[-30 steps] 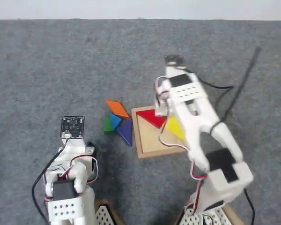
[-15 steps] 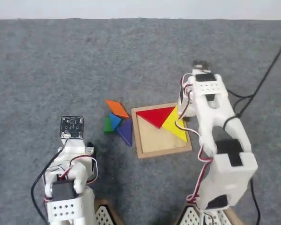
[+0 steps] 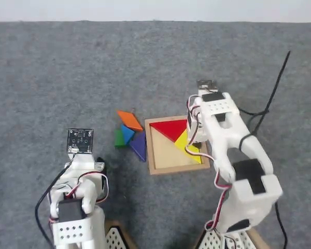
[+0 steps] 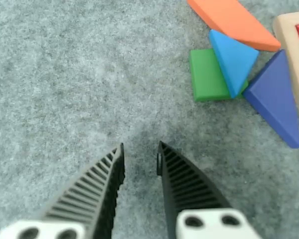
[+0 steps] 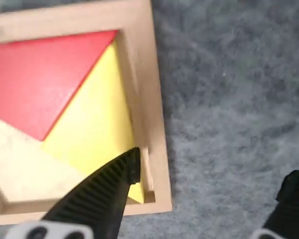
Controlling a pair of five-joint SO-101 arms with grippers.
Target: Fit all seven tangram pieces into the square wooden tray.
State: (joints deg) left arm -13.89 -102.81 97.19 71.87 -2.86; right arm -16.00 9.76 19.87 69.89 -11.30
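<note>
The square wooden tray (image 3: 154,151) holds a red triangle (image 3: 170,128) and a yellow triangle (image 3: 192,146) against its right wall. Left of the tray lie an orange parallelogram (image 3: 130,120), a green square (image 3: 118,138), a light blue triangle (image 3: 127,133) and a dark blue triangle (image 3: 139,145). My right arm (image 3: 217,116) hangs over the tray's right edge. My right gripper (image 5: 212,177) is open wide, one finger (image 5: 107,186) over the yellow triangle (image 5: 97,129), the other beyond the rim (image 5: 157,124). My left gripper (image 4: 140,148) is open a little over bare carpet, short of the green square (image 4: 207,74).
Grey carpet (image 3: 67,67) covers the table, with free room behind and to the left. A black cable (image 3: 272,93) runs off to the right of the right arm. Both arm bases stand at the near edge.
The right arm swung right, off the tray, then came back left over its right edge. The left arm has kept still.
</note>
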